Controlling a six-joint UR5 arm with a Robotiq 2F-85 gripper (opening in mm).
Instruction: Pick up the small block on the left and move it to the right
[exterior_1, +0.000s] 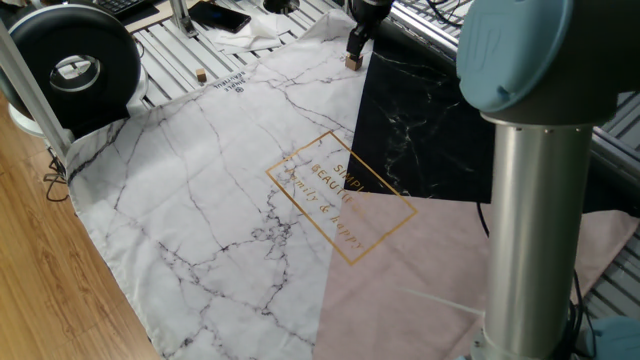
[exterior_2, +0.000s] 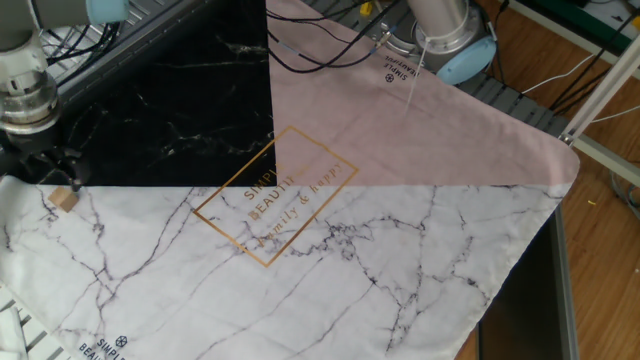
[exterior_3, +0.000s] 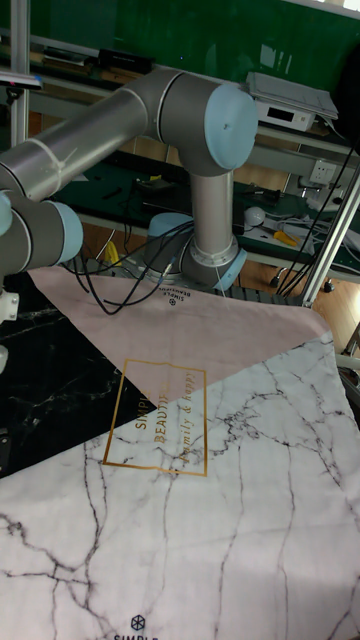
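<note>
Across the table lies the marble-print cloth (exterior_2: 330, 250), white, black and pink, a gold-framed slogan (exterior_2: 275, 195) at its centre. My arm (exterior_3: 120, 110) rises from its base at the cloth's pink corner and arches over to the far side. My gripper (exterior_2: 60, 180) hangs low at nine o'clock from the slogan in the other fixed view; whether my jaws are spread or closed I cannot tell. The small block (exterior_2: 65, 199) lies on white marble just beneath my fingertips. A second tiny block (exterior_1: 201, 74) sits off the cloth's edge.
</note>
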